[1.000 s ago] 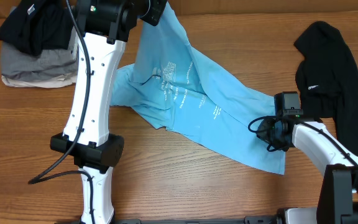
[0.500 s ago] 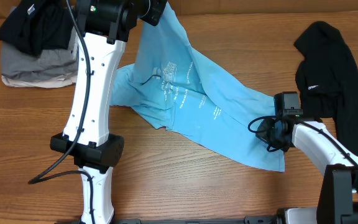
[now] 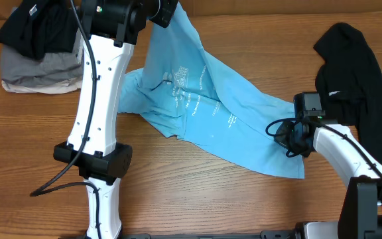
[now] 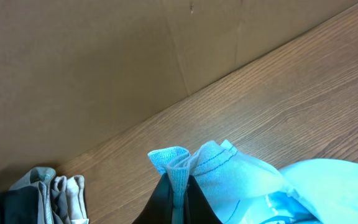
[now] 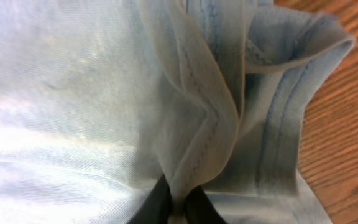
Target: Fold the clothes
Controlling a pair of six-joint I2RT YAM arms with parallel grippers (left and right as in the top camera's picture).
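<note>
Presently: light-blue T-shirt [image 3: 211, 113], held at two ends, spreading step in hand.

Item lay on the table [image 3: 197, 199], middle to right; you had the left gripper [image 4: 178, 191] clamped fully together on a bunched hem edge, lifted at the far side; your right gripper [image 5: 176, 200] was nipped almost closed on a doubled seam at the near-right corner, low to the wood; long axis ran diagonally, far-left down to near-right, printed lettering uppermost; a slack portion lay crumpled on the left; by my judgement no fold had yet been made, and your next move called for drawing the two grips apart along that diagonal, then lowering the cloth flat under even tension; black garment [image 3: 353, 73] lay at the right; stacked clothes [image 3: 35, 56] at the far-left corner.
</note>
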